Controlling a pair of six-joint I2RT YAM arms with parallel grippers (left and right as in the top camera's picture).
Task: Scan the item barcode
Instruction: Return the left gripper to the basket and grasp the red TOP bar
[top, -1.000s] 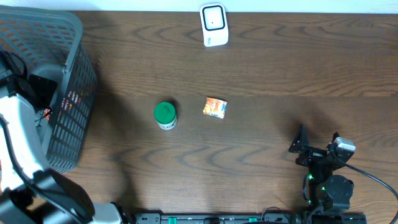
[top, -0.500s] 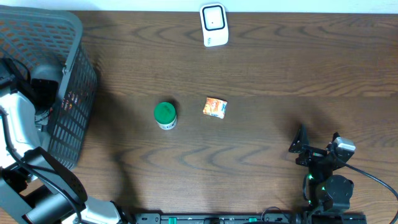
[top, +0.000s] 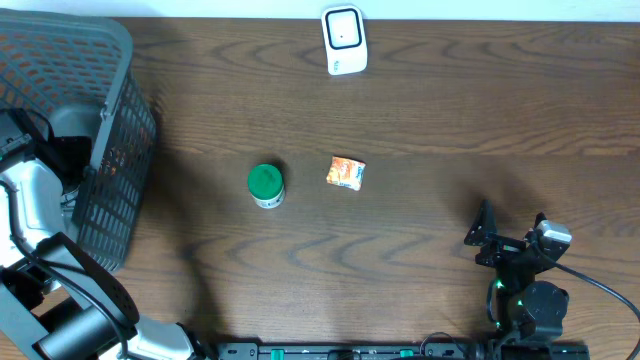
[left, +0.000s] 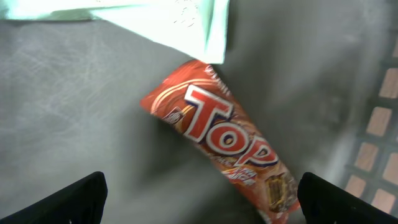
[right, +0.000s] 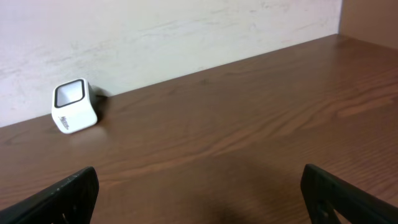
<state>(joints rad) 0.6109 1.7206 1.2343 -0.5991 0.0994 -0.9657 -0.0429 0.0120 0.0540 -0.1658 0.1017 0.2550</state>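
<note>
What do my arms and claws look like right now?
The left arm has light grey links and black joints. The right arm is black, with green lights and a black cable. The left claw and right claw are black.

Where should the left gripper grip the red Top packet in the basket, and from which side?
Probably from above, across the Top packet at its narrow middle: it lies flat and slanted on the basket floor, under the open left gripper.

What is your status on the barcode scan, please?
Left gripper open above Top wrapper in basket. Right gripper open, empty, facing scanner. Pale green packet overlaps wrapper's tip.
</note>
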